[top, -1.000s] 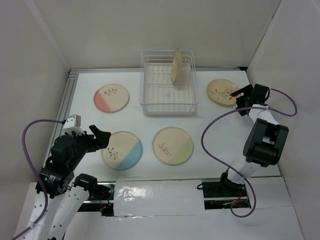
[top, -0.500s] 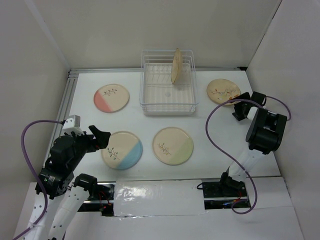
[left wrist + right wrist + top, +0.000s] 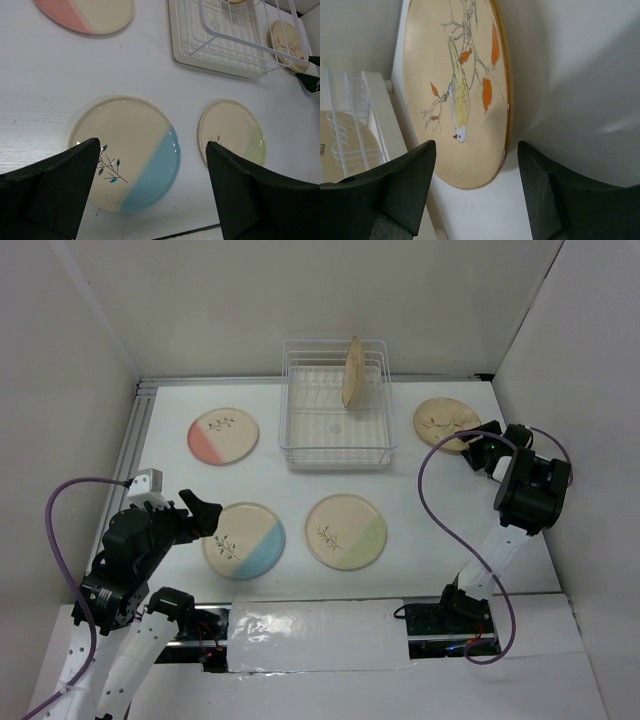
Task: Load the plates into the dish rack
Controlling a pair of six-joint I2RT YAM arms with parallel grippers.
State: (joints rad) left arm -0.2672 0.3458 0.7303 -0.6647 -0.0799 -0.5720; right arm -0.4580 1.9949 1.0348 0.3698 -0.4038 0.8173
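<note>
The white wire dish rack [image 3: 337, 435] stands at the back centre with one tan-speckled plate [image 3: 352, 372] upright in it. The other tan plate [image 3: 443, 423] lies flat at the right. The pink [image 3: 223, 435], blue [image 3: 246, 540] and green [image 3: 346, 531] plates also lie flat. My right gripper [image 3: 483, 445] is open and empty at the flat tan plate's right edge. In the right wrist view that plate's rim [image 3: 457, 85] lies just ahead of the gripper [image 3: 476, 150]. My left gripper [image 3: 200, 512] is open and empty over the blue plate's [image 3: 130, 150] left side.
White walls close in the table on the left, back and right. The right wall is close beside the right arm. A metal rail runs along the left and back table edges. The rack's corner [image 3: 350, 115] shows in the right wrist view.
My right arm has swung, and its gripper has come down to the flat tan plate's right edge. The left arm and all the plates have stayed put.
</note>
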